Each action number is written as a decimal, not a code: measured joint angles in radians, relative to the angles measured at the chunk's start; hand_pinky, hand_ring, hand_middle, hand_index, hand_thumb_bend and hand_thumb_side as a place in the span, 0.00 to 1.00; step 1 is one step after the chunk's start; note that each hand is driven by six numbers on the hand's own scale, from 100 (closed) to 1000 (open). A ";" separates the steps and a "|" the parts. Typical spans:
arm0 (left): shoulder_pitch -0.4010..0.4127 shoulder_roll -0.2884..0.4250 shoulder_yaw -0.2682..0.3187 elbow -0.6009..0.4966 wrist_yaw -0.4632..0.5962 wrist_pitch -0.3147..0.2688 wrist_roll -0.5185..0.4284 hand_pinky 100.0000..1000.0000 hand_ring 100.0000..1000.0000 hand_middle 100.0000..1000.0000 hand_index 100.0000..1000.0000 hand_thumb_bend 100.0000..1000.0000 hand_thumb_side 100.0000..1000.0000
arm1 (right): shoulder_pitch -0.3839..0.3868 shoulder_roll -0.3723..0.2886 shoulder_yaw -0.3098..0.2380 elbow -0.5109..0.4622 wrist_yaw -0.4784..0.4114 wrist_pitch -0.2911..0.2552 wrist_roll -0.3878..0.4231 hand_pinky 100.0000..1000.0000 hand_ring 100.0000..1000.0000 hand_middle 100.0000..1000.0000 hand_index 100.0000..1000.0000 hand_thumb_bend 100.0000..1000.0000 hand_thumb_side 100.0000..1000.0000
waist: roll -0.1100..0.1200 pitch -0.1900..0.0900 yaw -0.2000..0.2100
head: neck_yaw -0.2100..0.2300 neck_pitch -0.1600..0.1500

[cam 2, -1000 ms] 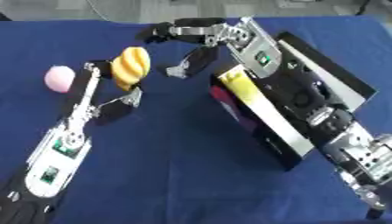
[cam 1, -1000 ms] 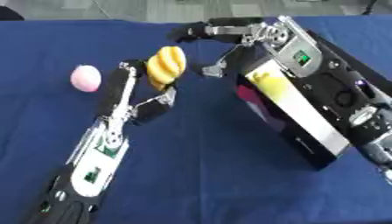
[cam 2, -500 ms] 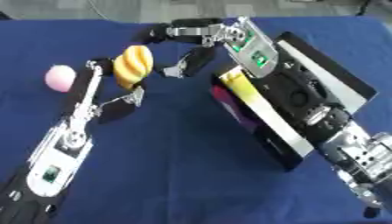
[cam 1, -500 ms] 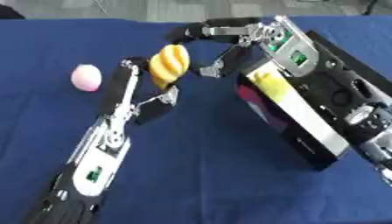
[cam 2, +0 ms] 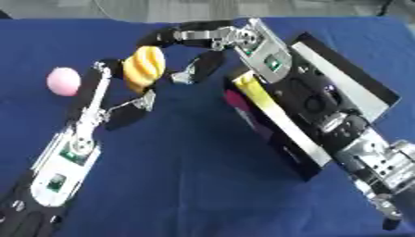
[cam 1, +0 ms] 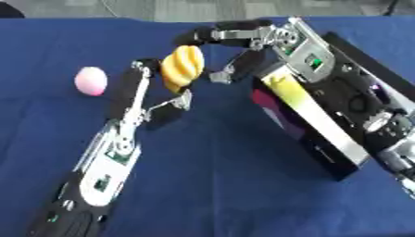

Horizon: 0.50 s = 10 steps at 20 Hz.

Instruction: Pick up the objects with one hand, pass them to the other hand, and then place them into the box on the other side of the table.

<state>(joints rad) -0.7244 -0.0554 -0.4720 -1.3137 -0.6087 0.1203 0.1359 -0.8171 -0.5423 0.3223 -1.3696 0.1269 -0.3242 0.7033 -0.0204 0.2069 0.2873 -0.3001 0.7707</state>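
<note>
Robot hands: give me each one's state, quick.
Left robot hand: shut on the yellow object.
Right robot hand: open, fingers arched over the yellow object, thumb beside it.

Left hand [cam 1: 154, 99] holds a yellow ridged object [cam 1: 181, 68] above the blue counter [cam 1: 219, 185]; right hand [cam 1: 231, 44] arches over it, fingers spread. Pink ball [cam 1: 91, 80] left; black box [cam 1: 324, 120] right.

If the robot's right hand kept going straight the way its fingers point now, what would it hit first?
Most likely the yellow ridged object held in the left hand; the right hand points left at it, its fingers open around it. Depth is unclear.
</note>
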 measured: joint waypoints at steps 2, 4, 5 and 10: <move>-0.003 -0.002 0.000 0.006 0.000 0.000 0.000 0.72 0.67 0.40 0.47 0.00 0.19 | 0.000 0.000 0.000 -0.007 -0.001 0.001 0.007 1.00 1.00 1.00 1.00 0.00 0.30 | -0.002 0.001 0.000 | 0.001 0.000; -0.005 -0.006 0.000 0.011 -0.001 -0.001 0.001 0.72 0.67 0.40 0.47 0.00 0.18 | 0.002 0.000 0.000 -0.014 -0.005 0.002 0.014 1.00 1.00 1.00 1.00 0.00 0.30 | -0.002 0.002 0.000 | 0.002 0.000; -0.005 -0.008 0.000 0.012 -0.001 -0.001 0.002 0.72 0.67 0.40 0.47 0.00 0.18 | 0.004 0.000 0.000 -0.016 -0.009 0.003 0.016 1.00 1.00 1.00 1.00 0.00 0.29 | -0.002 0.002 0.000 | 0.003 -0.001; -0.007 -0.008 0.000 0.017 -0.004 -0.002 0.002 0.71 0.67 0.40 0.47 0.00 0.18 | 0.008 0.000 0.000 -0.024 -0.016 0.007 0.025 1.00 1.00 1.00 1.00 0.00 0.24 | -0.002 0.005 -0.001 | 0.003 -0.005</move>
<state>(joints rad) -0.7312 -0.0634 -0.4720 -1.2963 -0.6122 0.1184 0.1383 -0.8091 -0.5423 0.3228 -1.3939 0.1110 -0.3171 0.7283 -0.0229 0.2118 0.2863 -0.2971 0.7657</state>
